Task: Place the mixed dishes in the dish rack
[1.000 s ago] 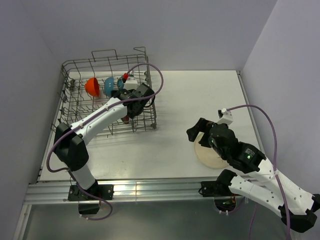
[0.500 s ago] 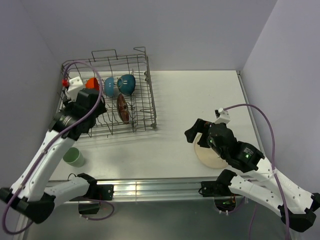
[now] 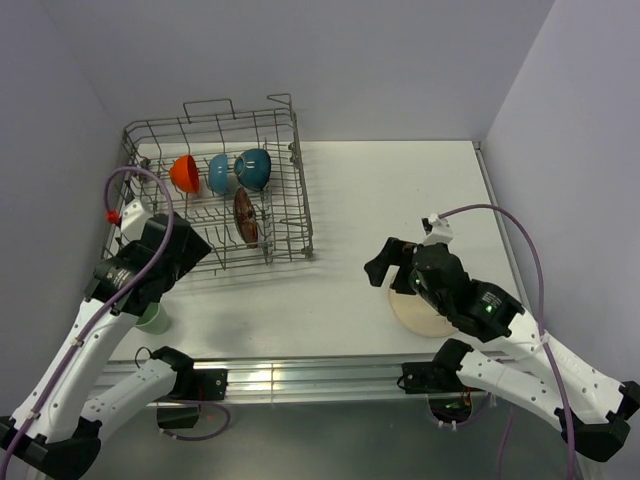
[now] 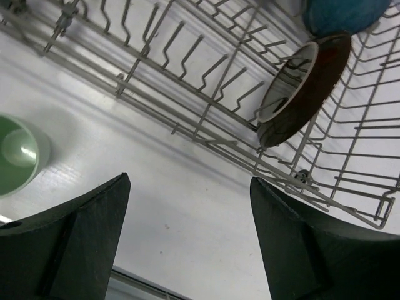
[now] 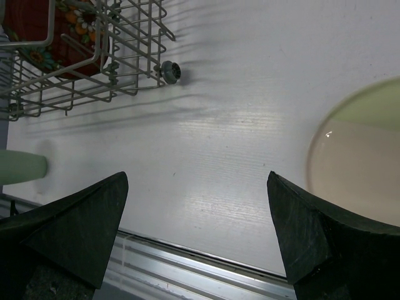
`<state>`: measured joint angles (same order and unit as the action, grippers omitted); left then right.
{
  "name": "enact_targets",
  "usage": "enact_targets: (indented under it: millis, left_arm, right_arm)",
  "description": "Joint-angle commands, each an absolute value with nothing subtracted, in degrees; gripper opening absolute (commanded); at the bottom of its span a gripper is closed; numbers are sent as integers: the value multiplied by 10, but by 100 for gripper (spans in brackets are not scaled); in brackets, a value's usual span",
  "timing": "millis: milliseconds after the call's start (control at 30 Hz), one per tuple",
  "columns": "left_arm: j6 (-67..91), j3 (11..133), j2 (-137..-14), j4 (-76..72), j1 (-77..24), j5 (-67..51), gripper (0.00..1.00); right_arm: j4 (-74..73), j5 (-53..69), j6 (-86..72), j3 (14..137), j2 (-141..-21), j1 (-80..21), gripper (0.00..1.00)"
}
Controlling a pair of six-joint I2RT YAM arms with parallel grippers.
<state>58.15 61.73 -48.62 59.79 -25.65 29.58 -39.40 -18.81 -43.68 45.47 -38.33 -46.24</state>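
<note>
Left gripper (image 4: 187,237) — jaws stood wide apart, nothing between them, touching nothing. It hung over bare white table (image 3: 350,200) just outside the near edge of the dish rack (image 3: 290,215). Ahead of its fingers (image 4: 69,237) lay the rack's tines; ahead and to its right stood the red floral-patterned bowl (image 4: 303,87) on edge among them, with the teal bowl (image 4: 344,14) just beyond that. The pale green cup (image 4: 15,156) stood upright on the table to its left, outside the rack, near the fingertip but apart from it.

Right gripper (image 5: 197,237) — jaws equally wide apart, empty, clear of the table. The large cream plate (image 5: 359,156) lay flat on the table just to its right; no finger (image 5: 312,244) touched it. The rack's near corner, with the red floral bowl inside, stood ahead and to the left, well apart.

In the rack, per the overhead view: orange bowl (image 3: 183,173), small blue bowl (image 3: 217,173), teal bowl and red floral bowl — all on edge.
</note>
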Motion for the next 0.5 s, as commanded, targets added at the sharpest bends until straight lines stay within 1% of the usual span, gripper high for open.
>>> enact_targets:
  millis: [0, 33, 100, 233, 300, 400, 467]
  left_arm:
    - [670, 620, -483, 656, -251, 325, 83]
    - [677, 609, -484, 666, -246, 333, 83]
    - [682, 583, -485, 674, -236, 332, 79]
    - [689, 541, -476, 670, -210, 333, 75]
    - [706, 542, -458, 671, -205, 331, 73]
    - [720, 527, -422, 661, -184, 340, 73]
    - [750, 526, -427, 685, -174, 349, 77]
  right_arm:
    - [-375, -193, -422, 471, -368, -457, 100]
    - [-376, -194, -420, 471, -367, -458, 100]
    - [-380, -196, -417, 471, -363, -458, 100]
    - [-379, -197, -413, 467, -356, -458, 100]
    - [-379, -197, -411, 462, -352, -457, 100]
    - [-376, -192, -409, 453, -347, -457, 100]
    - [-377, -191, -408, 450, -345, -457, 100]
